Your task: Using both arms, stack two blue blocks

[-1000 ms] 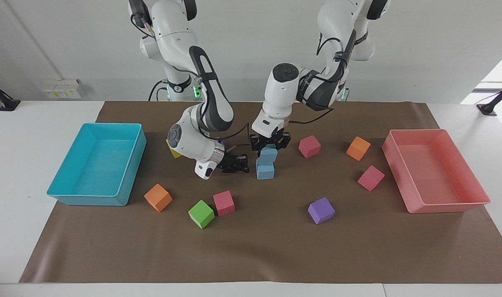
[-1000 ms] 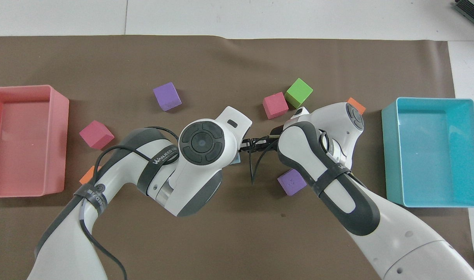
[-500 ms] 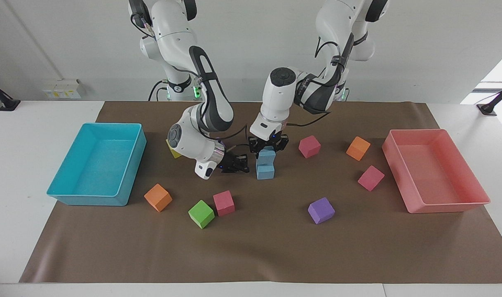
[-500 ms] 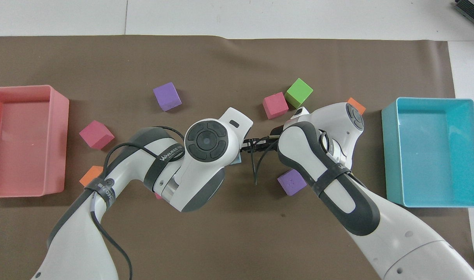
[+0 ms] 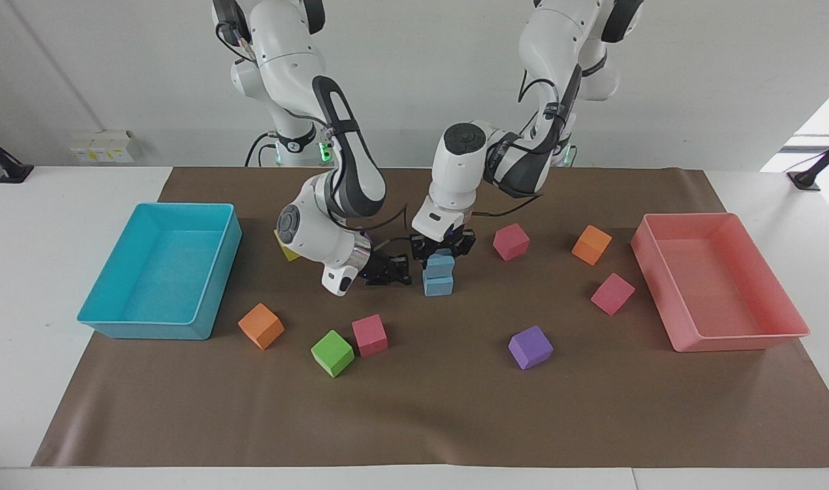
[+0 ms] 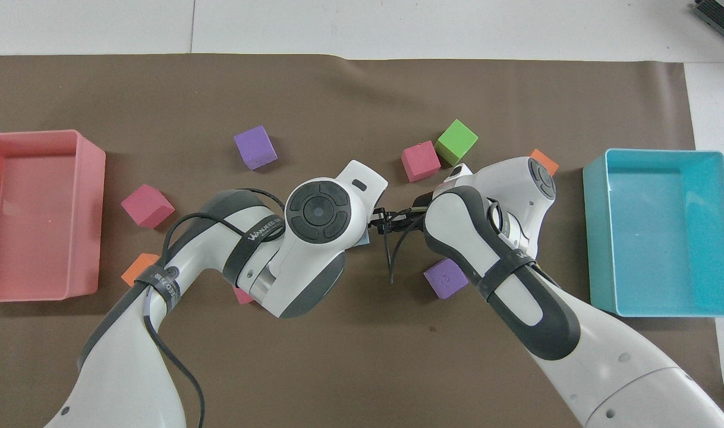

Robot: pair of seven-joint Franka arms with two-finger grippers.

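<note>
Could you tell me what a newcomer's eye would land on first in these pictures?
Probably the two arms meeting mid-mat: the left gripper is shut on the upper blue block, set on the lower blue block, with the right gripper shut beside the stack. Next, the turquoise tray and pink tray at the table's ends.

One camera sits high across the white desk (image 5: 47, 272), facing the two robots and the wall. The other hangs above the robots' end, looking steeply down and forward. Both take in most of the brown paper mat (image 5: 414, 408) (image 6: 362, 89), turned half a turn between them.
</note>
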